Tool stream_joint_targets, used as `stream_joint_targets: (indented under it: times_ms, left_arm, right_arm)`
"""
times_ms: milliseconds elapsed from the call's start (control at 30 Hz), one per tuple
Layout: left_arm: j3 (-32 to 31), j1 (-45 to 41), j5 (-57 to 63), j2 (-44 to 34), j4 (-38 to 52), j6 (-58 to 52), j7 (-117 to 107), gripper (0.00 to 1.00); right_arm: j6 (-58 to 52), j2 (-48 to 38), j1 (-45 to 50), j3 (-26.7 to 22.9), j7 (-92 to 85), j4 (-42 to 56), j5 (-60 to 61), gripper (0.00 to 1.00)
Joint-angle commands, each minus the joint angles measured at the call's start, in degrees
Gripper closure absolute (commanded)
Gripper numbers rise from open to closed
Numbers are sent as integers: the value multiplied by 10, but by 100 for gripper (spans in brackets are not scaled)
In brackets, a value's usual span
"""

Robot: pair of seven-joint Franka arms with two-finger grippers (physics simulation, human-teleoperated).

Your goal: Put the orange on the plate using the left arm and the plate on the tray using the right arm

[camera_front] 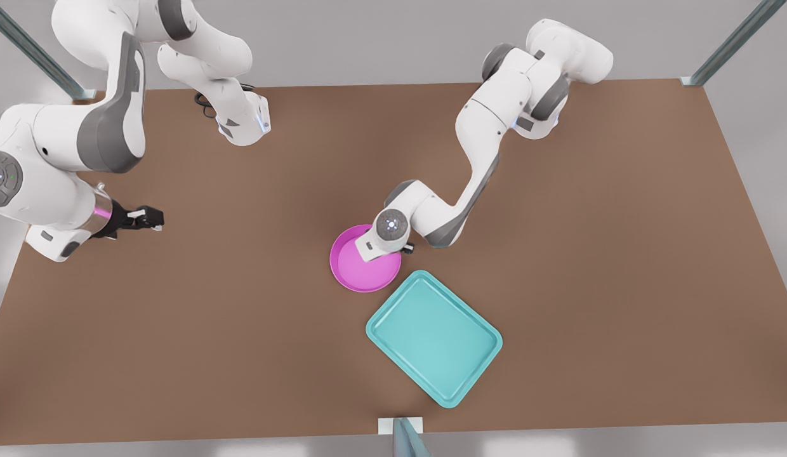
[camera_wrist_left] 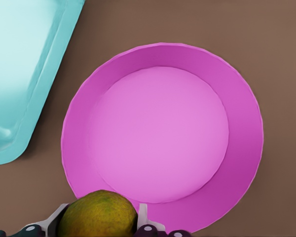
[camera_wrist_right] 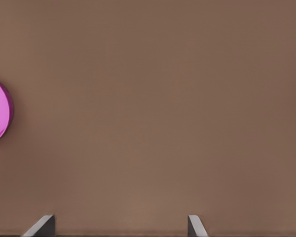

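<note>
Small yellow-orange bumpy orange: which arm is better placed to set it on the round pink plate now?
Left: the left gripper holds the orange directly above the plate. The right gripper waits open, far off.

A plain brown desk is seen under even light, framed by grey metal struts and a pale grey floor.

The plate lies on the table just beside the tray.

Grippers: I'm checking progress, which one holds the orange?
The left gripper, above the plate, grips the orange; the right gripper waits open.
</note>
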Motion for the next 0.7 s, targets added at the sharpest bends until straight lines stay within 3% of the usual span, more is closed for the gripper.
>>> stream_joint_targets:
  times_ms: [0, 33, 67, 133, 200, 233, 267, 333, 400, 467, 500, 533, 567, 667]
  left_arm:
    - [-13, 0, -5, 15, 19, 88, -304, 33]
    - [-23, 0, -4, 23, 29, 123, -311, 31]
    - [-22, 1, -4, 23, 29, 137, -310, 0]
    - [-17, 3, 3, 15, 21, 130, -301, 0]
    - [11, 10, 4, -2, 19, 32, -250, 0]
    - [53, 45, -2, -66, 20, -191, -100, 0]
    - [99, 84, 7, -138, 21, -347, -1, 0]
    - [236, 84, 4, -256, 26, -463, 136, 0]
    - [290, 84, 4, -294, 27, -499, 201, 0]
    - [294, 95, 11, -320, 23, -486, 203, 0]
    - [122, 212, 120, -374, -25, -463, 257, 0]
    - [55, 271, 160, -417, -69, -422, 265, 0]
    - [58, 281, 133, -470, -140, -370, 260, 0]
    - [99, 283, 67, -479, -123, -370, 259, 0]
  right_arm:
    - [15, 17, 3, 0, 4, -15, 37, 0]
    - [34, 40, 7, 0, 4, -16, 61, 0]
    - [52, 57, 9, 1, 4, -24, 90, 0]
    - [98, 82, 40, 2, 16, -68, 172, 0]
    - [168, 94, 81, 2, 24, -112, 222, 0]
    - [212, 94, 101, 2, 24, -149, 247, 0]
    - [232, 94, 116, 4, 28, -167, 271, 0]
    - [268, 107, 164, 5, 32, -192, 320, 0]
    - [321, 142, 203, 5, 32, -193, 339, 0]
    - [406, 180, 225, 5, 34, -192, 340, 0]
    - [428, 198, 231, 5, 35, -192, 371, 0]
    - [432, 208, 234, 5, 34, -192, 400, 0]
    - [434, 214, 234, 5, 34, -188, 411, 0]
    - [450, 215, 221, 0, 32, -192, 412, 0]
